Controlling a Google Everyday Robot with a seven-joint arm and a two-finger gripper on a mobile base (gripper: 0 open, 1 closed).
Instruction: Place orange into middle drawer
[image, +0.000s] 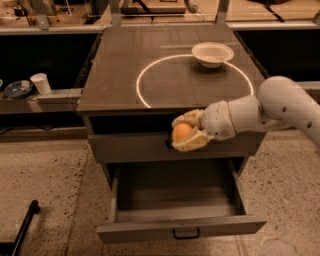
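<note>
My gripper (183, 135) is shut on the orange (181, 132), a round orange fruit held between its pale fingers. It hangs in front of the closed top drawer face, past the counter's front edge and above the open middle drawer (177, 200). That drawer is pulled out, showing grey side walls, a flat grey floor and a small black loop handle (186, 233) on its front. My white arm reaches in from the right.
A white shallow bowl (212, 53) sits at the back right of the countertop (125, 70), on a white circle line. A white cup (40, 83) and a dark dish (17, 89) stand on a shelf at left. A black bar (22, 231) lies on the floor at lower left.
</note>
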